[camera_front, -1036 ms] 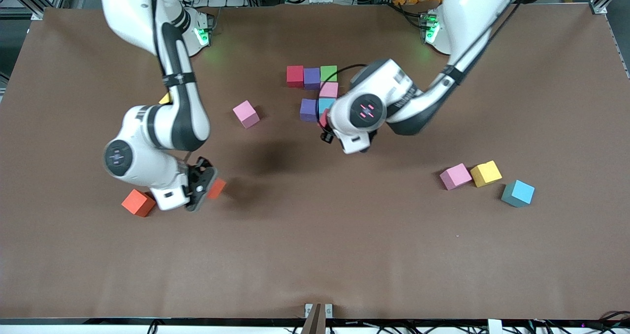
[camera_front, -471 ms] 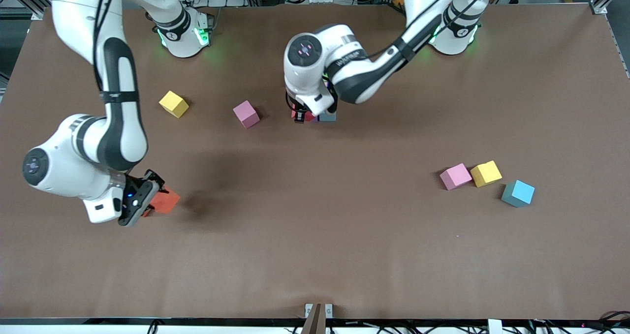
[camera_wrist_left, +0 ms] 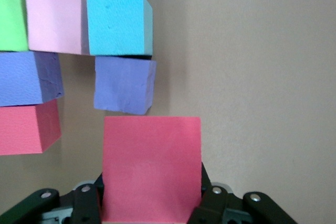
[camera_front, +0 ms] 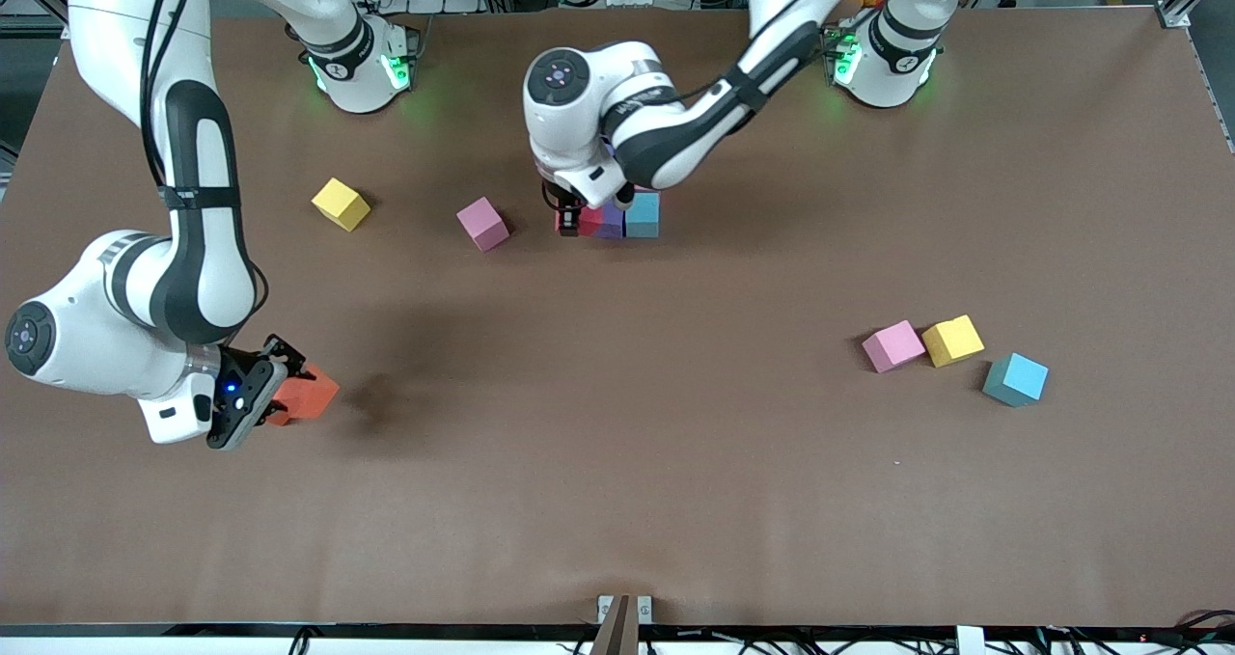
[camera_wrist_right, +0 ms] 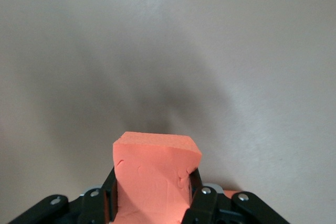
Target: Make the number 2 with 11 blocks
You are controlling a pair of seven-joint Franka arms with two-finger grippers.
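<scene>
My left gripper [camera_front: 571, 219] has swung in over the growing number 2 [camera_wrist_left: 79, 51], jaws clamped on a red block [camera_wrist_left: 152, 166] beside the purple block [camera_wrist_left: 125, 84]. My right gripper [camera_front: 253, 396] has carried its orange block [camera_wrist_right: 155, 179], clamped tight, toward the right arm's end of the desk [camera_front: 675, 462], waiting.

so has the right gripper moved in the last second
Yes. The right gripper, shut on an orange block, has shifted toward the right arm's end of the table, farther from the loose pink block.
</scene>
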